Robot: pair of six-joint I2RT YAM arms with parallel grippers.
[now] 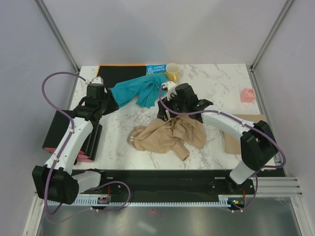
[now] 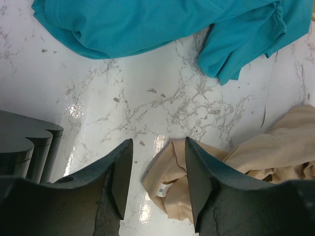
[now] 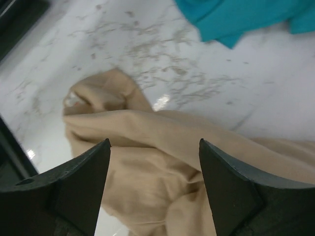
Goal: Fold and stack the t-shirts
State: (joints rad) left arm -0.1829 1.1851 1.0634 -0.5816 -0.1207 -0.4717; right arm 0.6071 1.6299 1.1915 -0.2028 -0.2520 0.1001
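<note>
Open, my left hand [image 2: 158, 143] and right hand [image 3: 154, 143] face the crumpled tan-beige cloth t-shirt [image 1: 167, 135] in the middle of the white marble worktop [image 1: 216, 78]. It looks limp and light, best pinched at its labelled collar [image 2: 162, 189], I judge.

Unfolded tan t-shirt [image 1: 170, 135] crumpled in a heap, front-centre of tabletop [image 1: 216, 83]. Teal t-shirt [image 1: 138, 91] bunched behind it, apart. Second tan piece [image 1: 229, 144] lies at right, partly hidden.

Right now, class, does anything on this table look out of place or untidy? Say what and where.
Yes. The tan t-shirt lies crumpled in a heap mid-table, and the teal garment is bunched up near the far edge. Neither is folded or stacked. A yellow mug beside it looks unrelated.
</note>
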